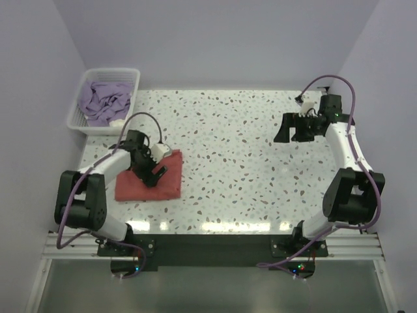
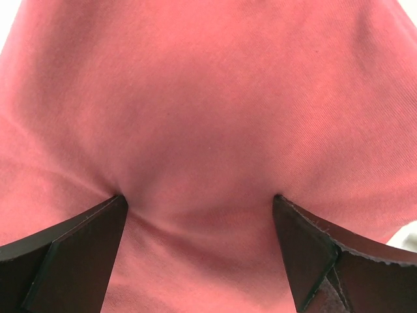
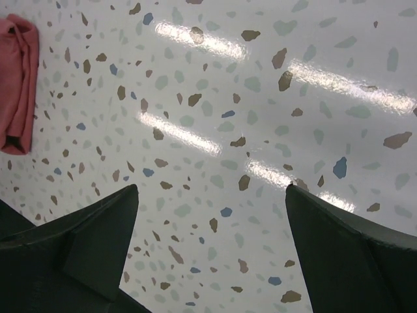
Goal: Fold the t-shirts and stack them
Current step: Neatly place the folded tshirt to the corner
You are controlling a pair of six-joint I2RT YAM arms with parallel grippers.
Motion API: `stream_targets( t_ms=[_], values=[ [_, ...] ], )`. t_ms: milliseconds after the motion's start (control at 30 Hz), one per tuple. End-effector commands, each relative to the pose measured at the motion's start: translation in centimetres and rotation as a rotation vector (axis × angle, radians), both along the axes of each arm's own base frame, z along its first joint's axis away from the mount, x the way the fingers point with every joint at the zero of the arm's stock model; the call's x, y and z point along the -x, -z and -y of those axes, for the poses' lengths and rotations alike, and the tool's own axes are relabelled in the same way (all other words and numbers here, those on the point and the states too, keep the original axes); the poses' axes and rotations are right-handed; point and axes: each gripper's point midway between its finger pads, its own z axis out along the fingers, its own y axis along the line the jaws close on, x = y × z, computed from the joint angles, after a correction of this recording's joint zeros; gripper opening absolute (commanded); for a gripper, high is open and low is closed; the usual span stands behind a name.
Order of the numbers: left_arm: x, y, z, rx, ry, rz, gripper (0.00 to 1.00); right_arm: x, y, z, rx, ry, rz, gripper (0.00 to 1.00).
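A lab test cell — bare walls [image 1: 215, 39], speckled tabletop [image 1: 247, 150], rail-mounted arms [image 1: 104, 171].

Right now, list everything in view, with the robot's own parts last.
table: one, white with coloured speckles, fills the middle of the top view
basket: one, white lattice, at the table's far-left corner
lavender t-shirt: one, pale purple, crumpled inside the basket
coral-red t-shirt: one, coral-red, folded, on the table's near-left part
left claw: one, black, open, tips pressed on the coral-red t-shirt
right claw: one, black, open, over bare table at the far right
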Motion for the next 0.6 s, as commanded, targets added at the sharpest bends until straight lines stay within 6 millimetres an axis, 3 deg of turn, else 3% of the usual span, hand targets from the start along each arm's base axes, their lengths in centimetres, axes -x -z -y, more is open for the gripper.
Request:
stream_targets(
  t_ms=[0,67,167,267,467,567],
  values=[
    [8.3,2.5,-7.3,-0.167,0.127,-0.238,1.00,-0.4,-1.6,-0.4,-0.008,-0.041,0.042,0.99],
    [9.0,2.6,-9.7,-0.203,0.196,-0.248,1.00,-0.3,-1.7,-0.5,-0.011,-0.049,0.044,0.99],
    [9.6,2.6,-14.2,-0.232,0.148,-0.271,1.00,-0.2,-1.5,-0.5,-0.012,-0.054,0.039,0.99],
    [9.1,2.5,-16.9,-0.227,0.156,-0.273,1.00,-0.1,-1.5,-0.6,-0.014,-0.060,0.042,0.99],
    [6.8,2.7,-21.2,-0.256,0.167,-0.259,1.00,0.6,-1.5,-0.6,-0.006,-0.072,0.037,0.99],
    [5.5,2.4,-22.3,-0.258,0.166,-0.253,1.00,0.9,-1.5,-0.7,-0.003,-0.075,0.041,0.99]
  ],
)
